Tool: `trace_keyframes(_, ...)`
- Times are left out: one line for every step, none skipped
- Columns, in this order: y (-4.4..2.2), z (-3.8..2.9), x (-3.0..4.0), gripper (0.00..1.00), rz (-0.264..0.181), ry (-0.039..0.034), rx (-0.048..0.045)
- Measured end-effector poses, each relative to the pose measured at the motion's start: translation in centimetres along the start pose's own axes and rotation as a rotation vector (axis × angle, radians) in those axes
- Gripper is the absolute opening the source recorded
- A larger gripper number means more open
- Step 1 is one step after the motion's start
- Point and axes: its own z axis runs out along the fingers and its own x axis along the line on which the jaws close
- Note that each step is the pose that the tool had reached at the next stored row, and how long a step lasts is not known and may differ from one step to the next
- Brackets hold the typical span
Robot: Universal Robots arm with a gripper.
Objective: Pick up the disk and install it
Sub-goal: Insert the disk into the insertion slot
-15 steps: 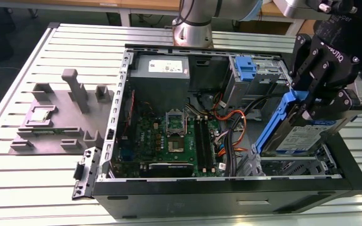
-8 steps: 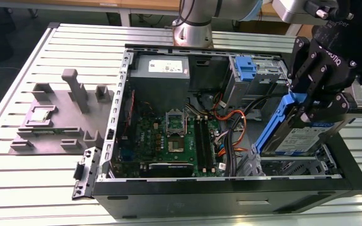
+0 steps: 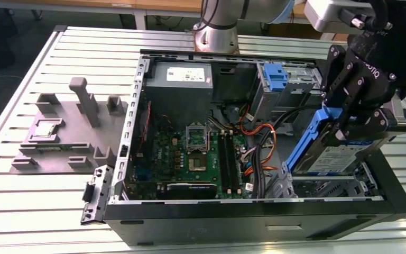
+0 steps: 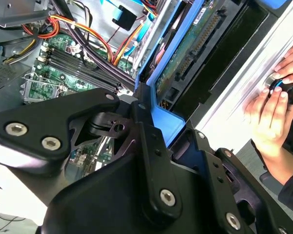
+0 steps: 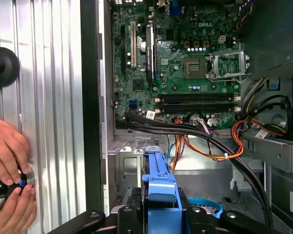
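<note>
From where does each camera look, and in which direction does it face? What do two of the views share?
Exterior view: above the table, looking down into the open case; arm and claw holding the disk show.
First wrist view: on the arm, looking down at the motherboard; claw and disk show.
Second wrist view: on the arm, looking along the claw into the case.
Both wrist views share a person's hands.
</note>
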Motion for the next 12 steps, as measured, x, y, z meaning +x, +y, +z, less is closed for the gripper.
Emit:
trace_keyframes(0.00, 0.06, 0.01, 0.37, 0.000, 0.0000, -0.0003)
trace_keyframes(-0.01, 0.13, 0.02, 0.37, 0.000, -0.0001, -0.0007)
trace_keyframes(-0.01, 0.19, 0.03, 0.37, 0.000, 0.0000, -0.0011)
trace_keyframes(-0.02, 0.26, 0.04, 0.37, 0.000, 0.0000, -0.0015)
trace_keyframes(-0.03, 0.33, 0.05, 0.37, 0.000, 0.0000, -0.0019)
trace_keyframes(-0.03, 0.39, 0.06, 0.37, 0.000, 0.0000, -0.0022)
trace_keyframes(-0.04, 0.46, 0.07, 0.37, 0.000, -0.0001, -0.0026)
trace_keyframes(-0.04, 0.52, 0.08, 0.37, 0.000, -0.0001, -0.0029)
trace_keyframes(-0.04, 0.59, 0.09, 0.37, 0.001, -0.0003, -0.0033)
trace_keyframes(-0.05, 0.65, 0.10, 0.37, 0.001, -0.0002, -0.0036)
trace_keyframes(-0.05, 0.71, 0.11, 0.37, 0.001, -0.0003, -0.0040)
trace_keyframes(-0.06, 0.78, 0.12, 0.37, 0.001, -0.0004, -0.0043)
